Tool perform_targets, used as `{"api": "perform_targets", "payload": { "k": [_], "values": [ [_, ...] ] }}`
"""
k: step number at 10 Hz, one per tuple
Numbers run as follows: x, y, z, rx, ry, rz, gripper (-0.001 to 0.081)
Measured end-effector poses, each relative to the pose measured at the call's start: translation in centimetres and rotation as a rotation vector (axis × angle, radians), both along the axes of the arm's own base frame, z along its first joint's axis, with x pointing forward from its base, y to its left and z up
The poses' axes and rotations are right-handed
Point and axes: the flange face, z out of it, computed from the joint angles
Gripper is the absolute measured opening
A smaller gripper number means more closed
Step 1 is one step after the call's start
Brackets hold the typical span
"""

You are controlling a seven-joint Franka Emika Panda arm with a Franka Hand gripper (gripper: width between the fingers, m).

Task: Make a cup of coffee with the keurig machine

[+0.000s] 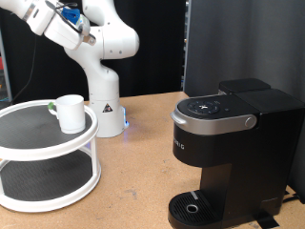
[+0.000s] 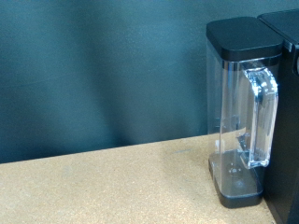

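The desk (image 1: 143, 143) was a flat tan surface with a fine speckle, backed by a dark curtain and, at the exterior view's right, a dark panel behind the machine.

The keurig machine (image 1: 229, 143) stood at the desk's right side in the exterior view, near the bottom edge. Its lid was down, the silver-grey handle (image 1: 214, 119) curved across the front, and the round drip base (image 1: 195, 207) carried nothing.

A white two-tier round stand (image 1: 46, 157) occupied the desk's left side. The cup (image 1: 70, 112) stood upright on the upper tier, close to that tier's right rim. The cup's handle was on its left.

The white arm base (image 1: 107, 105) stood near the desk's far edge, between the stand and the machine. The arm reached up toward the exterior view's top left corner, well above the stand. The claw did not show in either view, so whether its fingers were spread or pressed together could not be told.

The wrist view showed the machine's clear water tank (image 2: 245, 112) with its black lid, standing on the desk against the curtain. Bare desk surface extended from the tank across the rest of that view. In the exterior view, bare desk lay between stand and machine.
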Motion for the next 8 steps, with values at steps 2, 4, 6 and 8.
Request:
{"api": "perform_targets", "payload": {
  "k": [2, 4, 6, 8],
  "values": [
    [0.1, -0.6, -0.3, 0.009, -0.025, -0.054, 0.0001],
    [-0.8, -2.0, -0.6, 0.026, -0.050, -0.115, 0.0001],
    [-2.3, -3.7, -0.7, 0.072, -0.053, -0.152, 0.0001],
    [-2.7, -4.1, -0.6, 0.090, -0.049, -0.151, 0.0001]
  ]
}}
